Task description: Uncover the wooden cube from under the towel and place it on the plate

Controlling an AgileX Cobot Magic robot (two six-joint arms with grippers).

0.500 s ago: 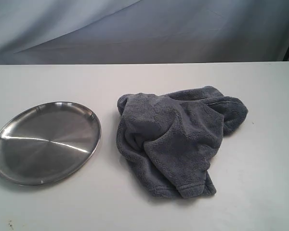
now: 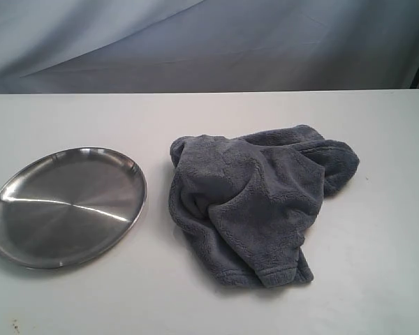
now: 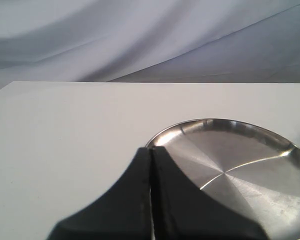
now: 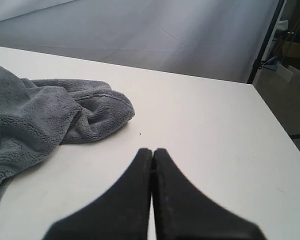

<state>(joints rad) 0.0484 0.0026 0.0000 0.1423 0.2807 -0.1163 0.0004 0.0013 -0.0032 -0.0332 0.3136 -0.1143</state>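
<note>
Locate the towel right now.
In the exterior view the towel lies bunched right of centre on the table, right of the plate, apart from it.

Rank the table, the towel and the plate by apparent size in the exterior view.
1. The table, by far the largest.
2. The towel, a bunched heap that looks a bit larger than the plate.
3. The plate, smallest, though not by much.

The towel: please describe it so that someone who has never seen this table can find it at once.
In the exterior view, look at the white table. To the right of the round metal plate, apart from it, lies the towel. It is the only soft thing: a crumpled heap of fluffy dark grey-blue fleece.
</note>
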